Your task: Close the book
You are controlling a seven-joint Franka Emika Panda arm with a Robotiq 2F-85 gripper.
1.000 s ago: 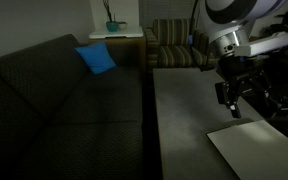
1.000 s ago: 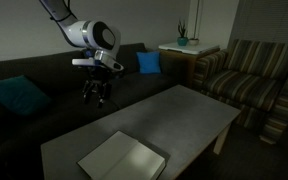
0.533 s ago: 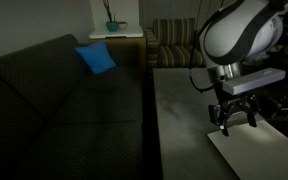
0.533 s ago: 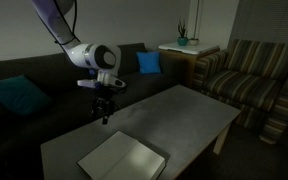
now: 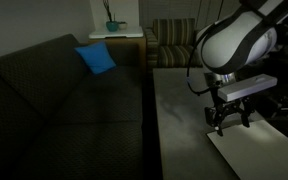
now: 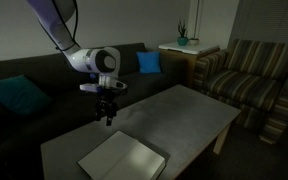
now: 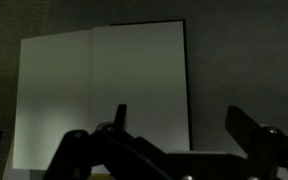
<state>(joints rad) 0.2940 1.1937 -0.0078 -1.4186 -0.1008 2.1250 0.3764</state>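
Pale grey-white book [image 6: 124,158], blue cushion [image 5: 96,58], striped armchair [image 6: 249,85], dark sofa [image 5: 64,110]

Room dim. Dark sofa [image 5: 54,95] against the wall. A blue cushion [image 5: 96,58] leans on its backrest near one end, and a teal cushion [image 6: 16,97] sits toward the other end. Long grey table [image 6: 189,108] stands just in front of the sofa. Striped armchair [image 6: 249,78] near the table's far end. White side table [image 6: 189,48] between sofa and armchair, carrying a small plant in a teal pot [image 6: 182,41].
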